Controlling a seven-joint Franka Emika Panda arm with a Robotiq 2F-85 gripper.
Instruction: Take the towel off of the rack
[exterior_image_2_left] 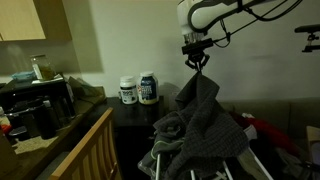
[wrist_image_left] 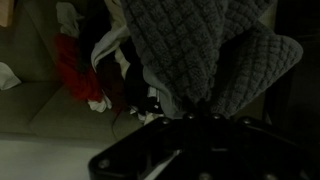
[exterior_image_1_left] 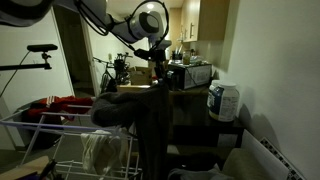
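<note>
Item: my pincer (exterior_image_2_left: 196, 62), upper centre, clamped on the towel (exterior_image_2_left: 203, 120), its lower folds heaped on the rack (exterior_image_1_left: 40, 128).

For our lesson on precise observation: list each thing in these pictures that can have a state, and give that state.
black robot gripper: jaws shut on the towel's top.
large dark grey knitted towel: pinched into a peak and lifted, lower part bunched over the rack.
light grey wire drying rack: unfolded, standing.
small whitish cloth: hanging low at the rack.
white plastic jars: upright, lids on.
</note>
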